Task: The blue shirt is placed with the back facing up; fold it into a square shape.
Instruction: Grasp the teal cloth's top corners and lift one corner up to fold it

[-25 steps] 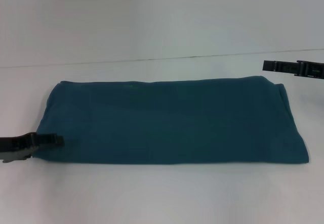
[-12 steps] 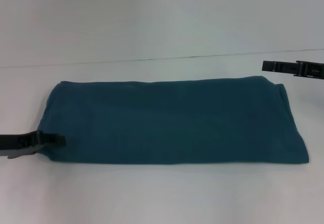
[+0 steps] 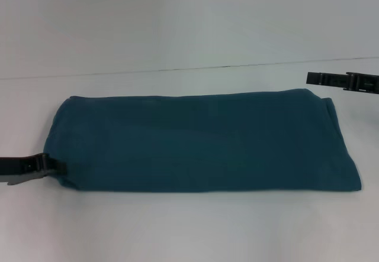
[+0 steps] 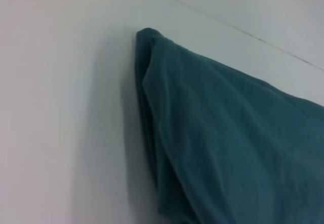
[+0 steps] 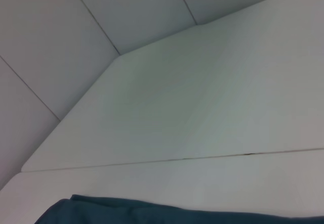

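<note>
The blue shirt [image 3: 201, 141] lies on the white table [image 3: 177, 226] as a long flat band running left to right, plain side up. My left gripper [image 3: 56, 165] reaches in from the left edge, low down, with its tip at the shirt's near left corner. The left wrist view shows that end of the blue shirt [image 4: 233, 133] with its stacked fabric layers resting on the table. My right gripper [image 3: 314, 78] hangs beyond the shirt's far right corner, clear of the cloth. In the right wrist view only a strip of the blue shirt [image 5: 152, 214] is visible.
A thin seam [image 3: 177, 70] runs across the surface behind the shirt. White table surface surrounds the shirt in front and at the back.
My left gripper has been closing at the shirt's near left corner. The shirt's left end has shifted slightly. The right gripper has stayed put.
</note>
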Motion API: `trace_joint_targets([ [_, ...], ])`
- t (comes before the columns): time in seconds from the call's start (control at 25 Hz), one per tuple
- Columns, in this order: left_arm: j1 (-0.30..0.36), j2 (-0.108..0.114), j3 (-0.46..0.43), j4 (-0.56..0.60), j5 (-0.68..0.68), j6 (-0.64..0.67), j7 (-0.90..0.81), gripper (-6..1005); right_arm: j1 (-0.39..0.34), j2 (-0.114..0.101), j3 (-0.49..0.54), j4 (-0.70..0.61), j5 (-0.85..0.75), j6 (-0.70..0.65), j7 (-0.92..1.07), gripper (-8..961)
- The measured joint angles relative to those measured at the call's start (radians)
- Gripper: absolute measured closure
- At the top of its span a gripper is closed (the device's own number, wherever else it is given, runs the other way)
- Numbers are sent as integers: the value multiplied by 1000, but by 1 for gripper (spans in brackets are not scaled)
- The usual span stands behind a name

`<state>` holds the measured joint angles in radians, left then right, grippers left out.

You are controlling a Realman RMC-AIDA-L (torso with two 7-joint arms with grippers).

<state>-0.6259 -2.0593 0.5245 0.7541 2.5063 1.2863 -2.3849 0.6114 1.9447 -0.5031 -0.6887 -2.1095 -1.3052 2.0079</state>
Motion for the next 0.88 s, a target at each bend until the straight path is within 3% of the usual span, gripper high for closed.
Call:
trace_joint_targets([
  [0.36,13,9,-4,12,8,4,28,948,-6,19,0,0,-1,2,0,218],
  [0.6,61,20,-12,70,9,19,44,966,-8,54,1,0,3,1,-6,223],
  [0.88,92,46,-143,111,39,69,90,965,3,80,3,1,3,14,-26,230],
])
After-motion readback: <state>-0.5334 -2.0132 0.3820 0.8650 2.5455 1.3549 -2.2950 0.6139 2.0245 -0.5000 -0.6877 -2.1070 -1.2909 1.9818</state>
